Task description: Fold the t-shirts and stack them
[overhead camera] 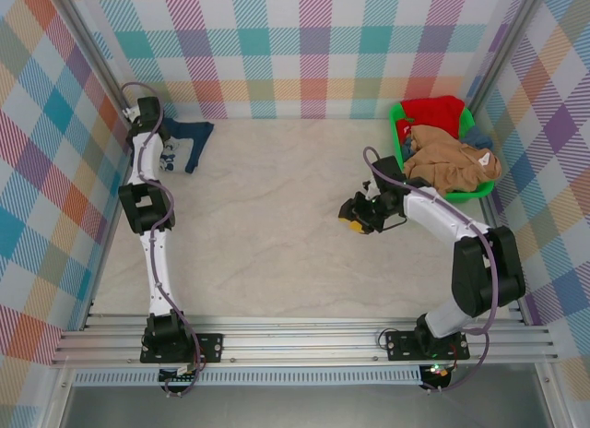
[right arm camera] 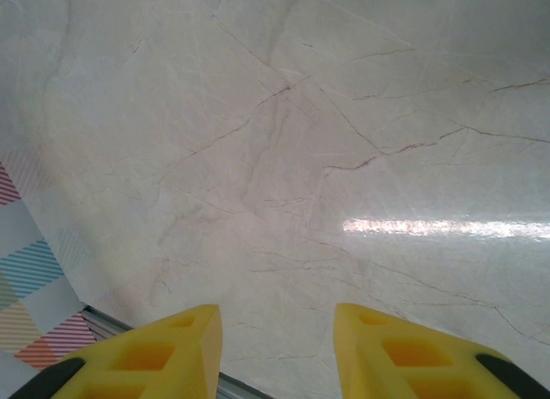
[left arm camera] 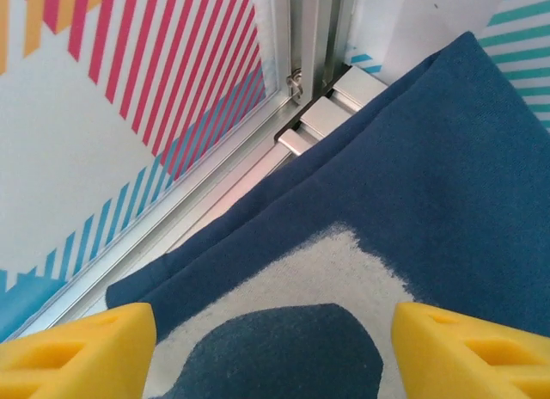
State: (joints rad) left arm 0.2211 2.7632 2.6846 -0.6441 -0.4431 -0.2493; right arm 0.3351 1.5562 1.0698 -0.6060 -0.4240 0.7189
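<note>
marble table, left gripper spread over navy t-shirt, right gripper parted, empty

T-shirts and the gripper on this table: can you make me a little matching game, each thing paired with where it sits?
Things:
1. navy t-shirt
2. tan t-shirt
3. red t-shirt
4. right gripper

Places:
A. over the bare table
B. at the back of the green basket
C. far left corner
D. on top of the heap in the basket

Pairs: 1-C, 2-D, 3-B, 4-A
</note>
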